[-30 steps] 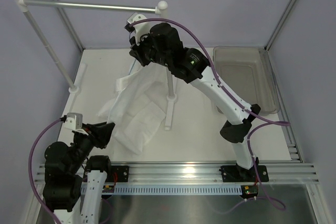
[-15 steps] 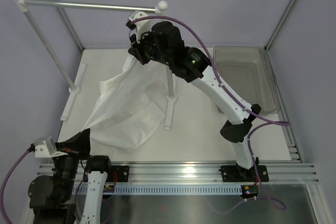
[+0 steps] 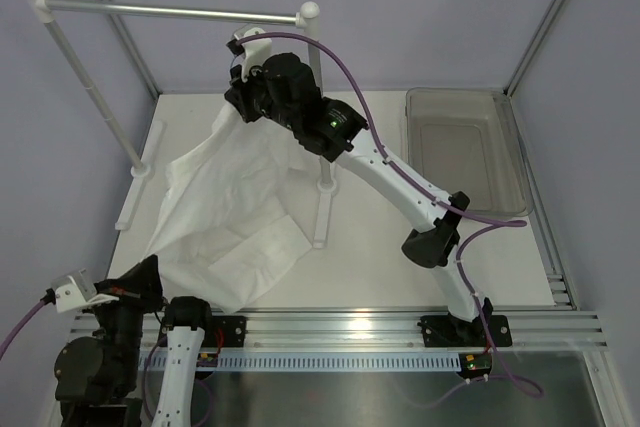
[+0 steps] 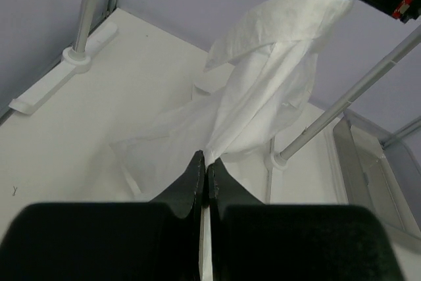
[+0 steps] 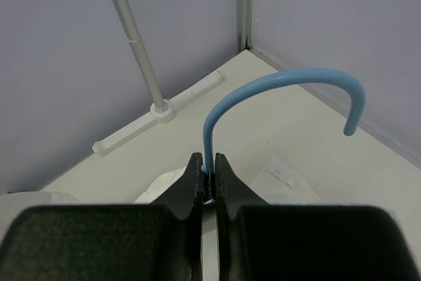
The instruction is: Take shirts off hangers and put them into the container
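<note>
- The left gripper (image 4: 204, 174) is seen at 7 o'clock on the table (image 3: 370, 237), with its jaws pressed together and a fold of the white shirt (image 3: 225, 202) pinched between them
- The shirt is stretched as a loose sheet from that pinch toward 11 o'clock, where its upper end is lifted off the table under the right gripper (image 5: 208, 177)
- The lower part of the shirt is spread, creased, on the table surface around 9 o'clock
- The right gripper is held narrow and is clamped on the stem of the light-blue hanger (image 5: 284, 85), just below the hook
- In the right wrist view the hook is arched up from the jaws and over toward 2 o'clock
- The hanger's triangle is hidden by fabric and gripper, so it cannot be told how much of the shirt is on it
- The grey bin (image 3: 460, 152) is placed at 2 o'clock on the table, well apart from the shirt
- The silver rail (image 3: 170, 12) is set across the far side from 10 to 12 o'clock, near the right gripper
</note>
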Controlling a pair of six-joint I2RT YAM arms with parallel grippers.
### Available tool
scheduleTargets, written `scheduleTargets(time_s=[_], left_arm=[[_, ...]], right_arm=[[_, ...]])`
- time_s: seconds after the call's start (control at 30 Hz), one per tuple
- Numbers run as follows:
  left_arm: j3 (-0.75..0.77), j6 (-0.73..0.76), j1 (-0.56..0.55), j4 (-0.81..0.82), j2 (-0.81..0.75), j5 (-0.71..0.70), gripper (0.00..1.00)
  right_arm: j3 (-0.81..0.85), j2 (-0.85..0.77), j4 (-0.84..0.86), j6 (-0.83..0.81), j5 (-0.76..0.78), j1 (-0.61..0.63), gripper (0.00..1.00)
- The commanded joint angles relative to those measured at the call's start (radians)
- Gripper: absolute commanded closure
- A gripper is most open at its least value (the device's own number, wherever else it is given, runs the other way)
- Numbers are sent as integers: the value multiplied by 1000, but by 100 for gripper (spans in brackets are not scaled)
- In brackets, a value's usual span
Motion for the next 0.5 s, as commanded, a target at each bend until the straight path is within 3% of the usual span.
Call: scheduleTargets(time_s=[0.0,0.13,0.27,0.47], left_arm=[[-46,-16,-1,5,-60,66,100],[-68,-27,-1,84,-164,204,100],[-19,13,10,85,-168,342,100],[-37,-19,13,-34,-108,310,100]], right_arm=[[85,-12,125,63,140,-38,100],[100,-7,153,82,193,-39,100],[126,10,152,93,201,-41,100],[117,-3,167,171,189,-39,100]])
